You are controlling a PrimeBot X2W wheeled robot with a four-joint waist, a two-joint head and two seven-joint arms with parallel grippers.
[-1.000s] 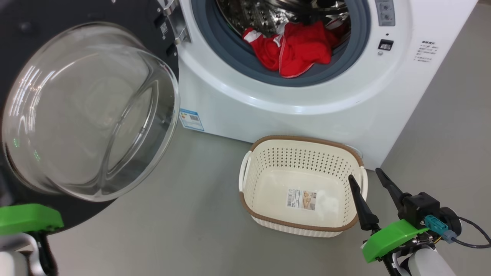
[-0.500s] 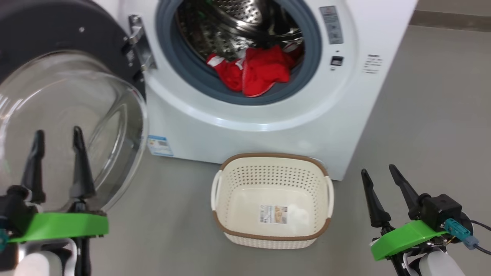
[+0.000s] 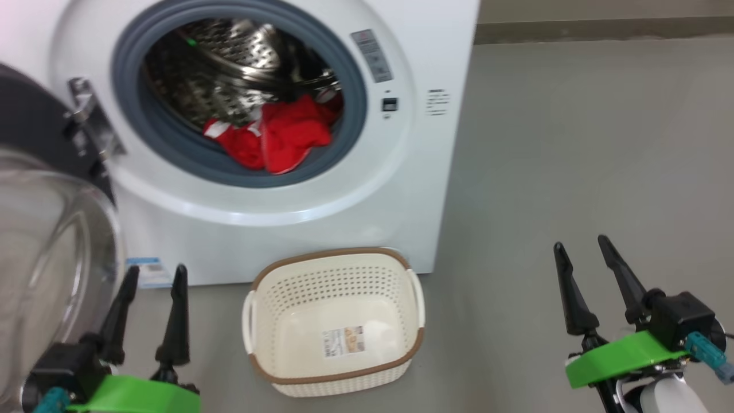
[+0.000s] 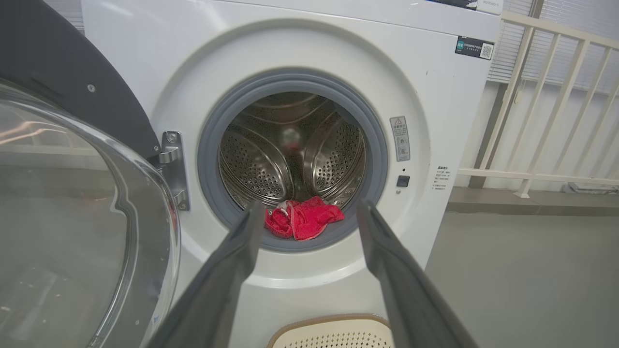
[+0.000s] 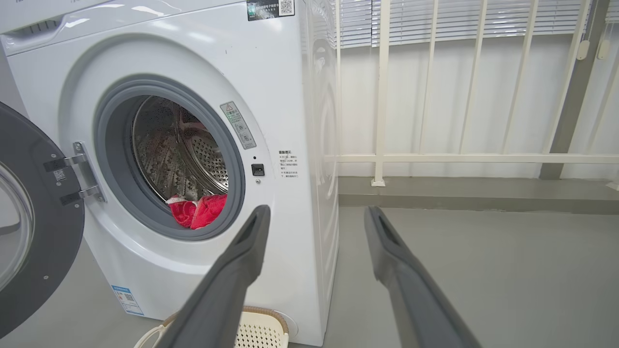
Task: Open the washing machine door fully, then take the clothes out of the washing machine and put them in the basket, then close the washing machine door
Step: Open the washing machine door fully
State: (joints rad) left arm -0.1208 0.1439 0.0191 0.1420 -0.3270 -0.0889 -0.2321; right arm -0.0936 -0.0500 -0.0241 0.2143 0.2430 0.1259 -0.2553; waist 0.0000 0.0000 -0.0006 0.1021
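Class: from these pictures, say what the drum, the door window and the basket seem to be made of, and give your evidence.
Drum: likely polished steel; it mirrors light and is punched with holes.
Door window: clear glass or hard plastic; see-through, with bright reflections.
Basket: matte cream plastic, moulded holes; brown rim looks woven.

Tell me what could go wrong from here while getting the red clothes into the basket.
The left gripper, open, hangs close beside the glass bowl of the washing machine door; reaching for the drum might bump it. The clothes lie bunched on the lower edge of the grey rubber ring, so one grab may leave a piece behind. The basket sits low before the washing machine; a dropped garment could miss it.
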